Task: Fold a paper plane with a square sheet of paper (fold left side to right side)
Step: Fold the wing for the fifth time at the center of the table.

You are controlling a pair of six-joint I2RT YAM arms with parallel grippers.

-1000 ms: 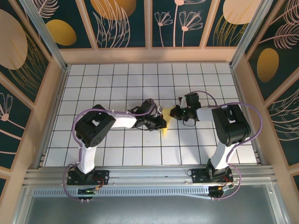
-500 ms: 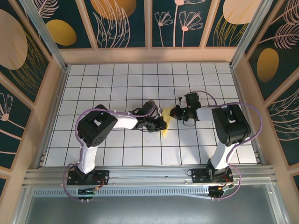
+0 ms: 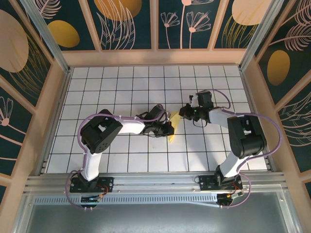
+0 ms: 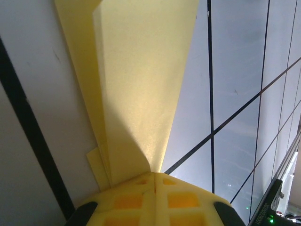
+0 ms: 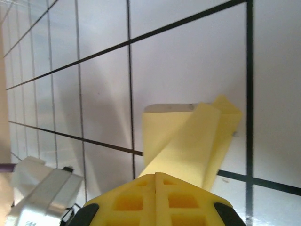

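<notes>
- A white grid-tiled table [image 3: 97, 87] sits inside a booth of dark floral panels [image 3: 126, 24] — the work is near its middle.
- The paper [image 4: 136, 84], pale yellow and already folded into layered flaps, lies between the two grippers and fans out ahead of the left one's tips.
- The left gripper [image 4: 154, 181] is clamped tight, pads meeting. A narrow end of the paper runs into the seam between them and looks pinched there.
- The right gripper [image 5: 155, 181] also has its pads pressed together, with the paper's flaps directly ahead of its tips. Whether any paper sits between them cannot be told.
- The step in hand appears to be carrying the left side over to the right. Done well, the right gripper would work the flap so edge meets edge, while the left one pins the paper against sliding.
- A skewed landing would set a crooked crease — alignment before pressing matters most.
</notes>
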